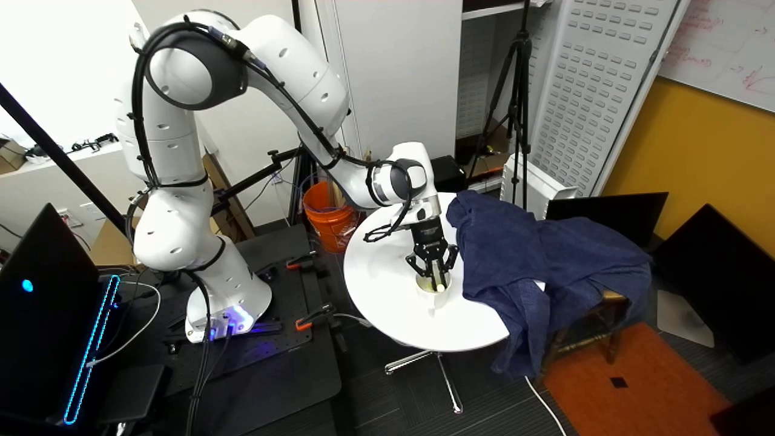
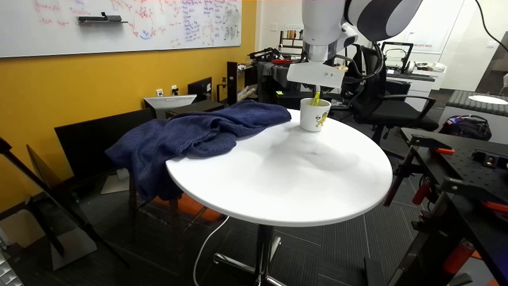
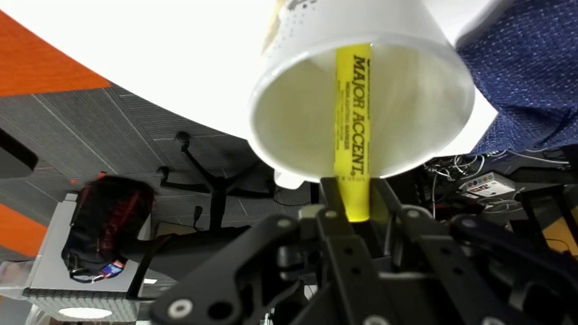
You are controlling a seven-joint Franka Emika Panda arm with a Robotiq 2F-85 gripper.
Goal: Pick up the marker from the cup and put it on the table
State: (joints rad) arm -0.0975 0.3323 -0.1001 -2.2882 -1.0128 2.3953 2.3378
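Observation:
The white cup point(image 2: 311, 119) stands upright on the round white table point(image 2: 285, 178), near the edge and beside the blue cloth. It shows from above in an exterior view point(image 1: 431, 299) and its open mouth fills the middle of the wrist view point(image 3: 406, 108). The yellow marker point(image 3: 352, 122) stands inside the cup with its upper end above the rim; its lower end is hidden by the cup. It also shows in an exterior view point(image 2: 316, 99). My gripper point(image 3: 354, 183) is over the cup, its two fingers closed against the marker's upper end on both sides.
A dark blue cloth point(image 1: 514, 248) lies over part of the table and a chair. An orange bucket point(image 1: 330, 218) stands on the floor behind the table. A black bench point(image 1: 290, 357) with clamps carries the robot's base. A black tripod point(image 1: 517, 109) stands behind.

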